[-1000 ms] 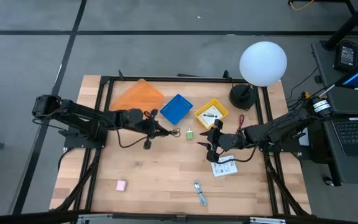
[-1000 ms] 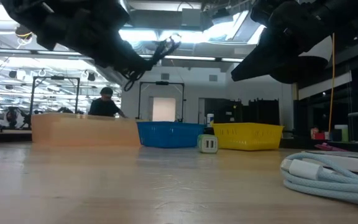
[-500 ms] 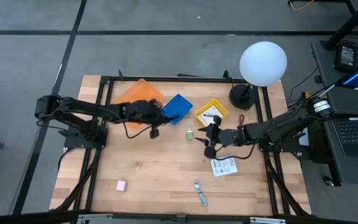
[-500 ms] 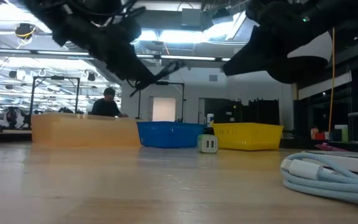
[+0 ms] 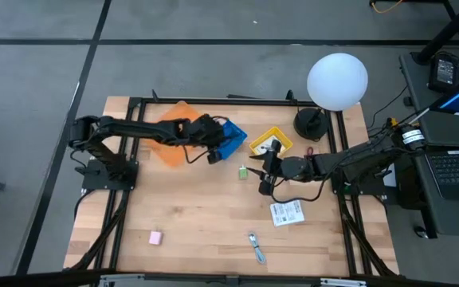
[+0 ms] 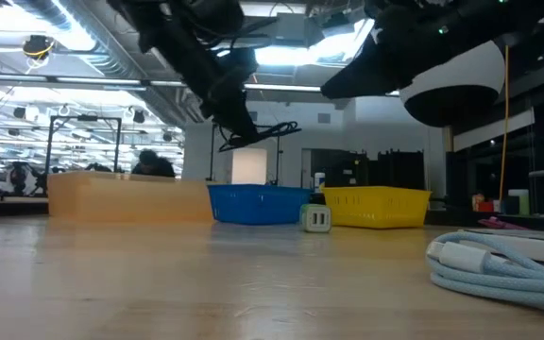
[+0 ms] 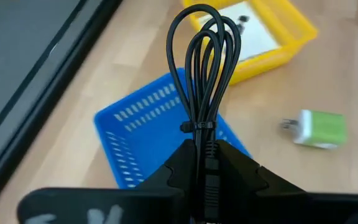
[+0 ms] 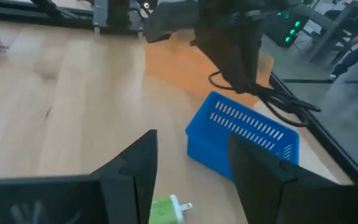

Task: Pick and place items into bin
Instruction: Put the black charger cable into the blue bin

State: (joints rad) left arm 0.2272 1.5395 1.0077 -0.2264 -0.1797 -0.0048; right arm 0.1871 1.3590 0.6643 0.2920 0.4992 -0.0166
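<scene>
Left tool (image 7: 201, 163) is pinched on the black coiled cable (image 7: 204, 68), which is carried above the blue bin (image 7: 160, 134); the placing step is judged under way, and release is called for next. Right tool (image 8: 191, 171) is held spread near the green piece (image 8: 166, 208).

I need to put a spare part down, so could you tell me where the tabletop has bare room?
The widest bare wood lies between the pink block, the light-blue coiled cable and the orange tray. It is crowded at the far edge around the blue bin, yellow bin and both grippers.
</scene>
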